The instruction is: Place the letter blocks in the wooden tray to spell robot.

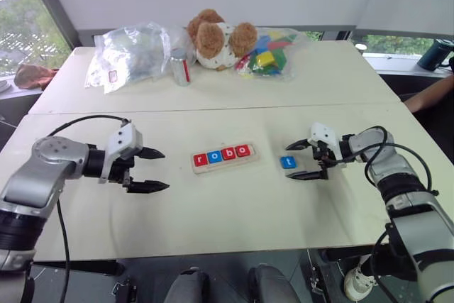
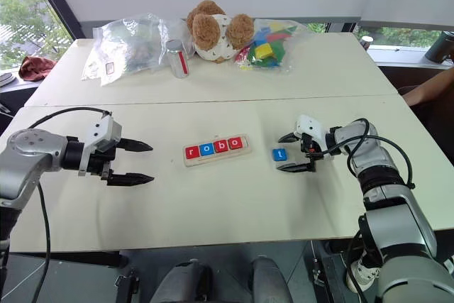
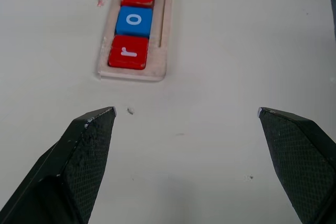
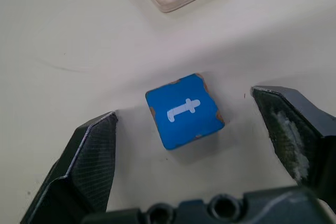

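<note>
Right wrist view showing right gripper (image 4: 186,129) straddling blue "t" block (image 4: 184,111) at frame centre, fingers apart, not touching. Wooden tray (image 1: 225,155) sitting mid-frame, holding "robo". Left gripper (image 1: 152,169) hovering wide open. Next: closing on block, filling last slot.

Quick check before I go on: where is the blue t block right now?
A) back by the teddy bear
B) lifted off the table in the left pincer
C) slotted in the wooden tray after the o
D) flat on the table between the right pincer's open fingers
D: the blue t block lies flat on the table, the right pincer straddling it with gaps either side; the wooden tray holds only r, o, b, o.
</note>
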